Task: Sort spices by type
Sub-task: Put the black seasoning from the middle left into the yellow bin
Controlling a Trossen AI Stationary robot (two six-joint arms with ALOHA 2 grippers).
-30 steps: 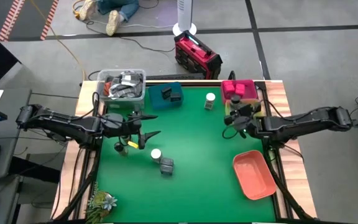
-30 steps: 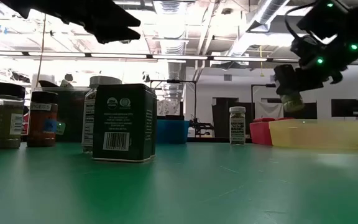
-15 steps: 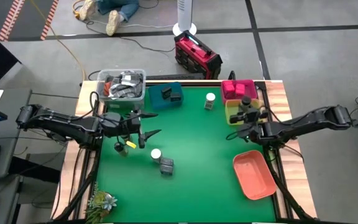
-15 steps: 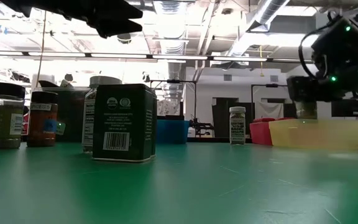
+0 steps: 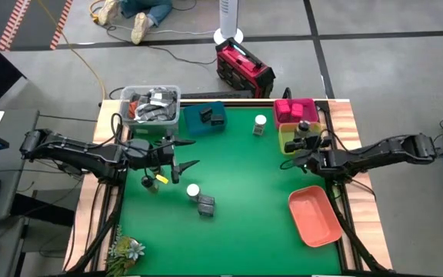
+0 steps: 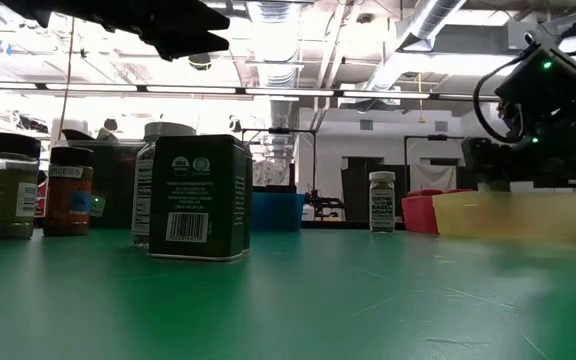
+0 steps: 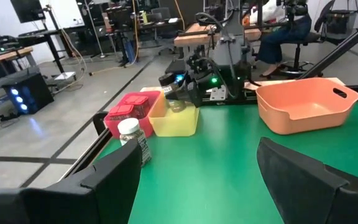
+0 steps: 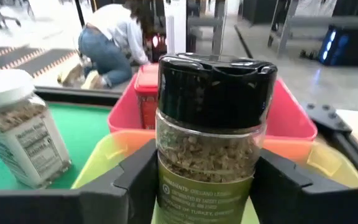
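Note:
My right gripper (image 5: 303,143) is at the yellow tray (image 5: 289,143) on the table's far right, shut on a dark-lidded round jar (image 8: 210,130) of green herbs. That jar also shows from above (image 5: 304,128) and behind the tray wall in the low view (image 6: 489,165). My left gripper (image 5: 181,167) hangs open over the table's left part, touching nothing. Below it, resting on their bases, are two dark-lidded jars (image 6: 6,185), a white-capped jar (image 5: 193,190) and a dark tin (image 6: 200,197). Another white-capped jar (image 5: 260,125) stands near the pink tray. My right gripper pinches the dark-lidded jar by its glass body (image 8: 166,168), just below the lid, with one finger (image 8: 129,183) on either side. The fingers come about level from the table's near right. The jar stands upright inside the yellow tray; the tray wall hides its base.
The pink tray (image 5: 308,112) with magenta boxes sits just beyond the yellow one. A teal tray (image 5: 196,127) with dark tins and a clear tub (image 5: 151,105) are at the far left. The salmon tray (image 5: 314,217) lies near right. A person crouches on the floor beyond the table.
My right gripper has carried the dark-lidded jar a little toward the far right and down into the yellow tray. The jar, tilted and higher a second ago, now stands upright behind the tray wall. The left arm has kept still.

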